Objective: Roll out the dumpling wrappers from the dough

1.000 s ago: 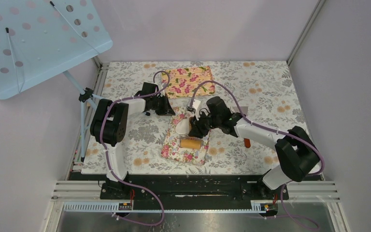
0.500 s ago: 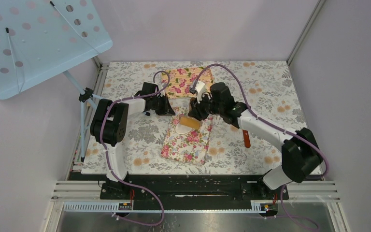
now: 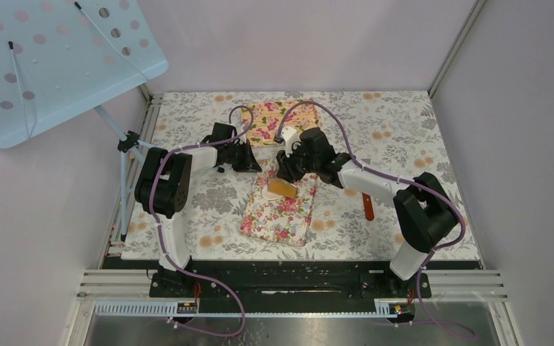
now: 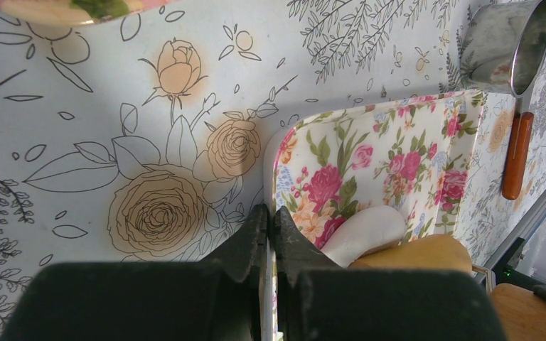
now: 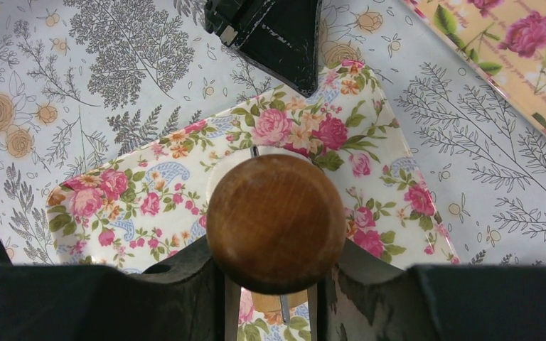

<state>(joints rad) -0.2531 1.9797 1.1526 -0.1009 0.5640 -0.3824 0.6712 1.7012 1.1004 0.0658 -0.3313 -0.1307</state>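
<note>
Top external view: the right gripper point(image 3: 287, 175) sits at frame centre over the upper end of a floral tray point(image 3: 278, 213), jaws clamped on a wooden roller point(image 3: 283, 188). The roller lies on the white dough point(image 3: 269, 192), which is on the tray's upper left part. The left gripper point(image 3: 249, 161) is just left of it, at the tray's upper left corner. A second floral tray point(image 3: 281, 119) lies above, and an orange-handled tool point(image 3: 368, 207) is on the table point(image 3: 404, 137) to the right.

Left wrist view: the left gripper point(image 4: 270, 217) has its jaws closed, pinching the tray point(image 4: 370, 156) rim. The dough point(image 4: 366, 229), a flattened oval lump, is at lower centre right, touching the roller point(image 4: 412, 252) just below it. A metal ring point(image 4: 508, 42) sits in the upper right corner, with the orange tool point(image 4: 517, 153) beneath.

Right wrist view: the roller's round end point(image 5: 276, 222) fills the centre, with a finger on either side. The tray point(image 5: 313, 135) is underneath, and the left gripper point(image 5: 274, 35) is at top centre.
</note>
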